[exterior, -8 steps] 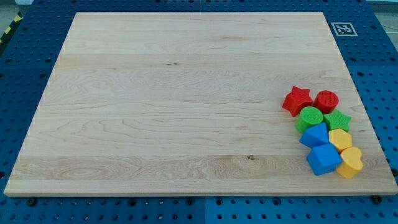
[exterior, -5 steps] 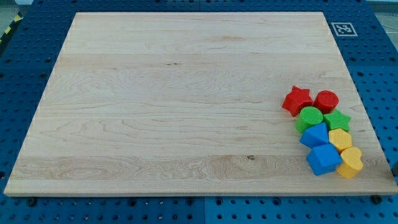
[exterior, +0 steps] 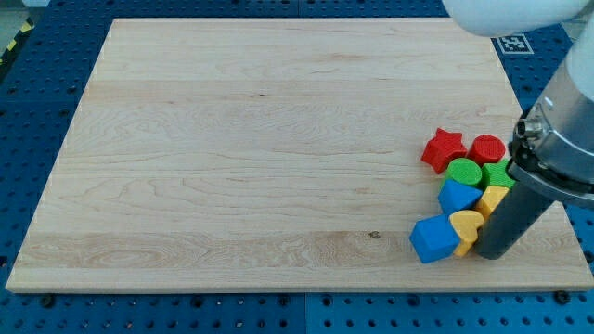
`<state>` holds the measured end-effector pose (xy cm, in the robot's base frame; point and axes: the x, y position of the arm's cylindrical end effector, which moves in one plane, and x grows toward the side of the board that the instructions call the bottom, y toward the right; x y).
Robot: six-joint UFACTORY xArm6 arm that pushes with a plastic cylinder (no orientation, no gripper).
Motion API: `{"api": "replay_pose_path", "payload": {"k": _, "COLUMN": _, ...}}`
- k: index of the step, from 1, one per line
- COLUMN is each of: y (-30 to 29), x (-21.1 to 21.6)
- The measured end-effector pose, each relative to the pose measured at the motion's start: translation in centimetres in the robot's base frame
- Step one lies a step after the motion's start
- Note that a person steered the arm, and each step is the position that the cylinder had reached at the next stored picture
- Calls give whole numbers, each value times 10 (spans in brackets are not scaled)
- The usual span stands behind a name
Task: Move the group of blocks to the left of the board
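My tip point(exterior: 490, 254), a bare rod with no jaws, presses the yellow heart point(exterior: 466, 227); beyond it, the red star point(exterior: 444, 148) could be left behind.

Words: none can be read anywhere in the view.
Numbers: none.
Brands: none visible on the arm or the board.
Sign: a small black-and-white square marker point(exterior: 513, 43) with a coded pattern sits on the blue table just off the board's corner in the view's top right, partly hidden by the arm; it carries no letters.
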<state>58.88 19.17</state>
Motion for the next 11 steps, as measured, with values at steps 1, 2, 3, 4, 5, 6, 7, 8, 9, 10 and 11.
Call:
{"api": "replay_pose_path", "payload": {"k": 1, "y": 20, "x": 0}}
{"api": "replay_pose_path", "payload": {"k": 2, "y": 61, "x": 1}}
{"api": "replay_pose_path", "payload": {"k": 3, "y": 77, "x": -25}}
{"api": "replay_pose_path", "payload": {"k": 4, "y": 59, "x": -34}}
{"api": "replay_pose_path", "payload": {"k": 5, "y": 22, "x": -34}}
{"api": "replay_pose_path", "payload": {"k": 6, "y": 6, "x": -35}}
{"api": "replay_pose_path", "payload": {"k": 7, "y": 62, "x": -34}}
{"api": "replay_pose_path", "payload": {"k": 8, "y": 101, "x": -41}}
{"api": "replay_pose_path", "payload": {"k": 9, "y": 91, "x": -57}}
{"api": "replay_pose_path", "payload": {"k": 10, "y": 56, "x": -57}}
{"api": "replay_pose_path", "payload": {"k": 11, "y": 27, "x": -55}}
